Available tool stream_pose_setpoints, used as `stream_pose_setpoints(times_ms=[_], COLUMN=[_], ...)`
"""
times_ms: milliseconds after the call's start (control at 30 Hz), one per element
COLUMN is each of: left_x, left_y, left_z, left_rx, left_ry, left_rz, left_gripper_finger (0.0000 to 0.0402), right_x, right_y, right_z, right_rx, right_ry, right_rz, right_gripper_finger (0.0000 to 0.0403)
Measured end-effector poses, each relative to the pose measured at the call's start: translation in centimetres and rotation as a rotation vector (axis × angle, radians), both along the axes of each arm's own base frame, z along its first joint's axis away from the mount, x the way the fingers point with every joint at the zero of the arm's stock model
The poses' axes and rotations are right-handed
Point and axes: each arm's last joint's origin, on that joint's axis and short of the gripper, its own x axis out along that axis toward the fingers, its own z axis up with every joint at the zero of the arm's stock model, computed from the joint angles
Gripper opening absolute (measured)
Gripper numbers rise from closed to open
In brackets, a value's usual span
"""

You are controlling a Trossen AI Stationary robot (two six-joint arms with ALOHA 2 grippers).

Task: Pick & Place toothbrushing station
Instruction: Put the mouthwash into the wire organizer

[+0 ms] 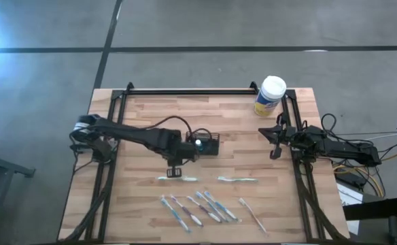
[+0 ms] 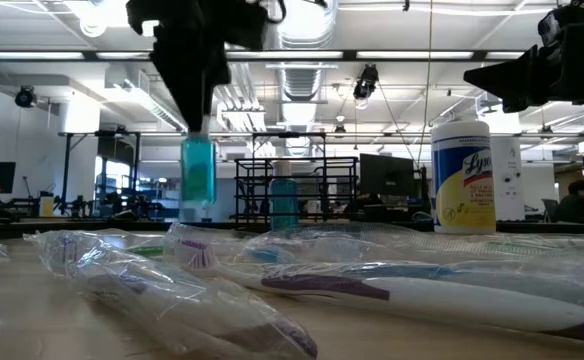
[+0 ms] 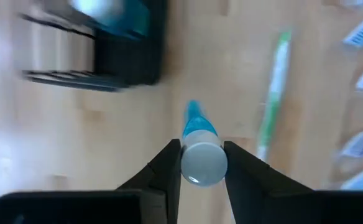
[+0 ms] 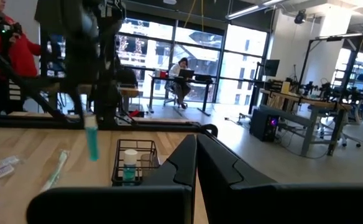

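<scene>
Two tools: my left tool (image 3: 201, 163) pinches a toothpaste tube (image 3: 200, 146) by its white-capped end, tube hanging upright above the worktop (image 1: 239, 122), just beside the black mesh basket (image 1: 207, 143). One tube (image 4: 130, 164) already stands inside the basket; a toothbrush (image 1: 237, 180) lies flat on the wood nearby. Wrapped toothbrushes (image 1: 198, 207) lie in a row near the front edge. My right tool (image 1: 275, 140) waits at the right side, fingers pressed together, near the yellow-labelled canister (image 1: 270, 95).

floor (image 1: 253, 27): grey, dark seams | windows (image 4: 169, 50): tall, bright | desks (image 4: 293, 106): right side | ceiling lights (image 2: 392, 55): strips
</scene>
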Motion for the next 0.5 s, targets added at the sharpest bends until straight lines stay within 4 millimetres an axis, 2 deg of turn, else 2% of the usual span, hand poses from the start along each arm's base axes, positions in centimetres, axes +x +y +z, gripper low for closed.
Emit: stream_pose_setpoints(times_ms=[133, 300, 400, 500], left_x=[-1.2, -4.7, -7.4, -10.4], left_y=[0.8, 1.9, 2.7, 3.2], left_z=[2.2, 4.2, 4.3, 3.5], left_rx=[0.03, 0.059, 0.062, 0.046], left_ry=[-0.065, -0.196, -0.291, -0.414], left_rz=[-0.073, -0.1, -0.049, -0.009], left_gripper_finger=[0.0101, 0.0105, 0.0099, 0.0099], right_x=[0.0, 0.0, 0.0, 0.0], right_y=[0.0, 0.0, 0.0, 0.0], right_z=[0.0, 0.0, 0.0, 0.0], right_rx=[0.016, 0.017, 0.02, 0.02], right_ry=[-0.005, -0.006, -0.006, -0.004], right_rz=[0.002, 0.003, 0.003, 0.004], right_gripper_finger=[0.0008, 0.0008, 0.0008, 0.0008])
